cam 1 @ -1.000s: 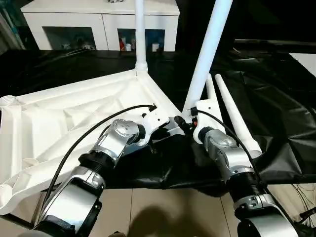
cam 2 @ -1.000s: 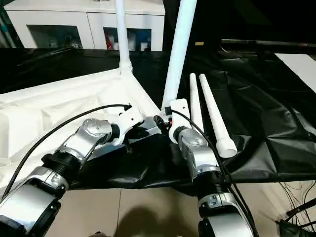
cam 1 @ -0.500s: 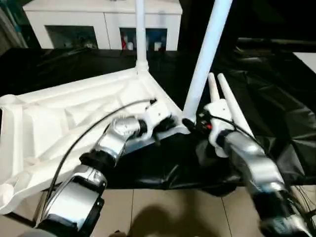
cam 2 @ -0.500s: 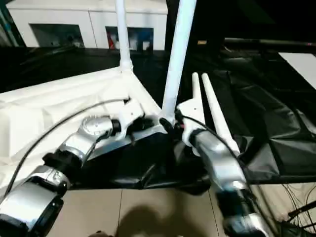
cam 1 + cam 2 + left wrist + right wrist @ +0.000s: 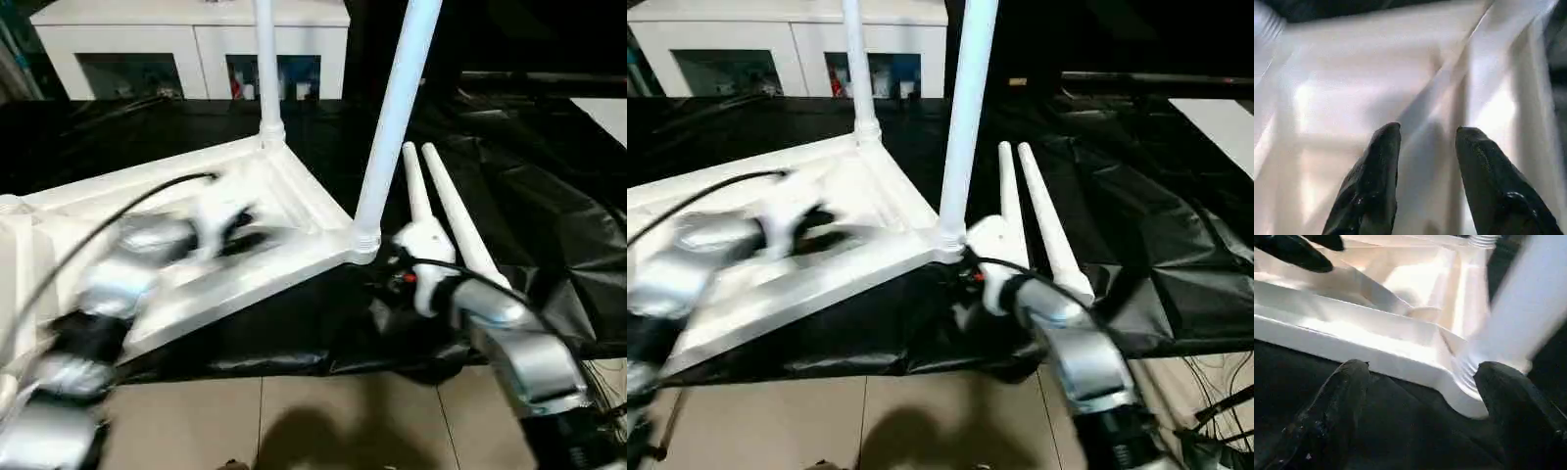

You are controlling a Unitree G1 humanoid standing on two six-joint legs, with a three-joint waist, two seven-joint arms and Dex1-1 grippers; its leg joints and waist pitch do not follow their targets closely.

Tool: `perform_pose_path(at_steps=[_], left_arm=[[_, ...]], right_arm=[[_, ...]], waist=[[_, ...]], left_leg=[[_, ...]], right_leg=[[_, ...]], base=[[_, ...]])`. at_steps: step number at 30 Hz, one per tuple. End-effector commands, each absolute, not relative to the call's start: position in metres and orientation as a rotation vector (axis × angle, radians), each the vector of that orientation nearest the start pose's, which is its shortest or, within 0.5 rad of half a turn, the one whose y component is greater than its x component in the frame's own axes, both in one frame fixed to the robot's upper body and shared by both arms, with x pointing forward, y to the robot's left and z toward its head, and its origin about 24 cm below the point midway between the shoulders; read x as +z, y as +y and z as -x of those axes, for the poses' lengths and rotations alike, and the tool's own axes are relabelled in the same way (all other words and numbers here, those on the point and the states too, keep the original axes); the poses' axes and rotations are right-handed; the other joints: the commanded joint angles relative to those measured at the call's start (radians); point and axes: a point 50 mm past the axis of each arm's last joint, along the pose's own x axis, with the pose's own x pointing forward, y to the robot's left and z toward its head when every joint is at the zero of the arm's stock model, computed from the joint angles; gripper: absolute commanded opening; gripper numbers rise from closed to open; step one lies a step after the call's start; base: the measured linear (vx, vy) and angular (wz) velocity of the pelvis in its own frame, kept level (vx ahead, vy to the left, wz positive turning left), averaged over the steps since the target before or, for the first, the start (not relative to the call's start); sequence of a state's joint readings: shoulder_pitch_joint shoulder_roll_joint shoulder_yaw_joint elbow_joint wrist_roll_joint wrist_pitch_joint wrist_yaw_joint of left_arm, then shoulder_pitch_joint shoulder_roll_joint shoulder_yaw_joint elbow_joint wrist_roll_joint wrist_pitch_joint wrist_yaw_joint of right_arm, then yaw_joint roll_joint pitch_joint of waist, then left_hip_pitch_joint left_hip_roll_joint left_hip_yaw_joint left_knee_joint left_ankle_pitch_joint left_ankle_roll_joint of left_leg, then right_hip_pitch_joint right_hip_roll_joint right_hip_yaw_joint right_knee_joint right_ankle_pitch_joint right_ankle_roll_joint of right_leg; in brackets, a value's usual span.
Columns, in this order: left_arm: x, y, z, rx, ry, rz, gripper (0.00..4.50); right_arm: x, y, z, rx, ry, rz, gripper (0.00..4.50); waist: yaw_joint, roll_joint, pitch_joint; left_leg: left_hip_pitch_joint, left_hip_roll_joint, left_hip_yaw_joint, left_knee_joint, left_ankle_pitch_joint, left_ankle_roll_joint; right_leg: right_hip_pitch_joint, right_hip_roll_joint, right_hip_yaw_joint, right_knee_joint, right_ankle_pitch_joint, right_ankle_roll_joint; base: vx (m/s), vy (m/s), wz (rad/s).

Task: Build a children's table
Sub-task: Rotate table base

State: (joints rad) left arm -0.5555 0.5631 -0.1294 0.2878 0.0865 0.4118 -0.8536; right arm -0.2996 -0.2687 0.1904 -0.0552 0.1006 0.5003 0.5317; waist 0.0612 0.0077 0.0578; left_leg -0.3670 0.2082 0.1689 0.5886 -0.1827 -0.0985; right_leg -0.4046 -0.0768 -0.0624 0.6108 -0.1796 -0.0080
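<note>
The children's table lies upside down: its white tabletop [image 5: 294, 201] shows the ribbed underside. One leg [image 5: 265, 69] stands in the far corner socket. A second leg [image 5: 394, 117] stands in the near right socket [image 5: 363, 240]. Two loose legs [image 5: 460, 225] lie side by side on the black cloth to the right. My left gripper [image 5: 1427, 134] hovers open over the ribs, blurred in motion, with nothing between its fingers. My right gripper [image 5: 1420, 367] is wide open just short of the near right socket, touching nothing.
Black cloth [image 5: 549, 196] covers the work surface and hangs over its front edge above the tiled floor [image 5: 323, 421]. A white cabinet with glass doors [image 5: 186, 24] stands behind. A black cable [image 5: 108, 225] runs along my left arm.
My left arm has swung left, from the near right corner to over the tabletop's ribs, and its gripper has opened. My right gripper has drawn back a little from the leg's base.
</note>
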Motion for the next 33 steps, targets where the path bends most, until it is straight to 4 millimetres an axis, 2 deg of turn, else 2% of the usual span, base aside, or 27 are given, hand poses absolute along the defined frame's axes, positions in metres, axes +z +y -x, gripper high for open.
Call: perform_pose_path(at_steps=[1,3,5,6,7,8,9,10,11,13,17,18,22,28,29,33], left_arm=[[0.125,0.224,-0.321,-0.655,0.424,-0.595,2.39],[0.129,0.227,-0.316,-0.664,0.426,-0.570,2.50],[0.139,0.229,-0.300,-0.760,0.414,-0.530,2.80],[0.145,0.229,-0.288,-0.845,0.405,-0.487,2.80],[0.148,0.227,-0.281,-0.908,0.395,-0.446,2.85],[0.150,0.228,-0.274,-0.946,0.408,-0.421,2.85],[0.150,0.228,-0.274,-0.946,0.408,-0.421,2.98],[0.150,0.230,-0.263,-1.019,0.445,-0.420,3.13],[0.148,0.230,-0.258,-1.039,0.484,-0.415,3.21],[0.144,0.229,-0.249,-1.078,0.543,-0.421,3.31],[0.129,0.225,-0.237,-1.135,0.679,-0.474,3.68],[0.126,0.226,-0.235,-1.136,0.701,-0.493,3.73],[0.113,0.229,-0.238,-1.080,0.776,-0.590,4.01],[0.109,0.232,-0.250,-0.971,0.777,-0.672,4.42],[0.109,0.236,-0.257,-0.909,0.759,-0.710,4.42],[0.110,0.237,-0.265,-0.854,0.727,-0.743,4.42]], right_arm=[[0.076,-0.112,-0.296,0.680,0.258,0.208,3.79],[0.075,-0.110,-0.297,0.678,0.261,0.206,3.79],[0.074,-0.107,-0.298,0.685,0.267,0.208,3.79],[0.073,-0.105,-0.298,0.697,0.272,0.210,3.79],[0.073,-0.105,-0.297,0.707,0.275,0.211,3.79],[0.073,-0.104,-0.297,0.717,0.278,0.214,3.79],[0.073,-0.104,-0.297,0.717,0.278,0.214,3.79],[0.072,-0.103,-0.296,0.731,0.283,0.219,3.79],[0.071,-0.103,-0.296,0.735,0.287,0.223,3.79],[0.069,-0.102,-0.296,0.741,0.292,0.232,3.79],[0.068,-0.102,-0.296,0.751,0.296,0.239,3.79],[0.068,-0.101,-0.296,0.753,0.296,0.240,3.79],[0.068,-0.102,-0.298,0.753,0.295,0.246,3.79],[0.067,-0.104,-0.299,0.745,0.297,0.256,3.79],[0.067,-0.105,-0.299,0.742,0.297,0.256,3.79],[0.067,-0.105,-0.298,0.738,0.297,0.260,3.79]], waist=[[-0.004,0.004,-0.064],[-0.001,0.006,-0.064],[0.001,0.005,-0.063],[0.005,-0.002,-0.064],[0.002,-0.003,-0.061],[0.004,-0.005,-0.062],[0.004,-0.002,-0.062],[0.004,-0.005,-0.060],[0.004,-0.005,-0.061],[-0.001,-0.011,-0.057],[0.001,-0.010,-0.057],[-0.001,-0.012,-0.055],[0.000,-0.009,-0.057],[0.002,-0.009,-0.061],[0.001,-0.010,-0.060],[0.002,-0.012,-0.058]], left_leg=[[0.008,0.019,-0.004,-0.078,-0.197,-0.006],[0.012,0.018,-0.002,-0.076,-0.192,-0.009],[0.015,0.017,0.001,-0.076,-0.199,-0.010],[0.012,0.018,-0.001,-0.077,-0.190,-0.013],[0.009,0.016,0.001,-0.080,-0.191,-0.011],[0.015,0.016,0.002,-0.077,-0.194,-0.012],[0.015,0.017,0.002,-0.077,-0.192,-0.013],[0.015,0.014,0.004,-0.077,-0.197,-0.012],[0.011,0.014,0.002,-0.078,-0.191,-0.012],[0.012,0.014,0.003,-0.081,-0.203,-0.011],[0.018,0.015,0.004,-0.080,-0.222,-0.016],[0.014,0.015,0.002,-0.082,-0.224,-0.016],[0.016,0.015,0.002,-0.080,-0.219,-0.022],[0.015,0.012,0.003,-0.076,-0.196,-0.027],[0.013,0.011,0.002,-0.076,-0.200,-0.027],[0.012,0.009,0.000,-0.074,-0.234,-0.031]], right_leg=[[0.048,-0.049,0.042,-0.060,-0.178,-0.201],[0.046,-0.051,0.044,-0.059,-0.178,-0.203],[0.041,-0.048,0.045,-0.062,-0.180,-0.205],[0.046,-0.054,0.045,-0.053,-0.171,-0.210],[0.043,-0.048,0.044,-0.056,-0.180,-0.205],[0.039,-0.049,0.044,-0.055,-0.177,-0.206],[0.040,-0.050,0.045,-0.052,-0.172,-0.209],[0.039,-0.046,0.045,-0.056,-0.171,-0.201],[0.044,-0.048,0.045,-0.052,-0.170,-0.197],[0.042,-0.046,0.046,-0.057,-0.202,-0.180],[0.037,-0.047,0.048,-0.061,-0.238,-0.170],[0.039,-0.046,0.048,-0.061,-0.243,-0.164],[0.039,-0.046,0.049,-0.062,-0.239,-0.155],[0.042,-0.044,0.049,-0.058,-0.198,-0.168],[0.043,-0.044,0.049,-0.057,-0.200,-0.168],[0.043,-0.046,0.049,-0.063,-0.274,-0.150]], base=[[0.000,0.000,0.00],[0.000,0.000,0.00],[0.000,0.000,0.00],[0.000,0.000,0.00],[0.000,0.000,0.00],[0.000,0.000,0.00],[0.000,0.000,0.00],[0.000,0.000,0.00],[0.000,0.000,0.00],[0.000,0.000,0.00],[0.000,0.000,0.00],[0.000,0.000,0.00],[0.000,0.000,0.00],[0.000,0.000,0.00],[0.000,0.000,0.00],[0.000,0.000,0.00]])
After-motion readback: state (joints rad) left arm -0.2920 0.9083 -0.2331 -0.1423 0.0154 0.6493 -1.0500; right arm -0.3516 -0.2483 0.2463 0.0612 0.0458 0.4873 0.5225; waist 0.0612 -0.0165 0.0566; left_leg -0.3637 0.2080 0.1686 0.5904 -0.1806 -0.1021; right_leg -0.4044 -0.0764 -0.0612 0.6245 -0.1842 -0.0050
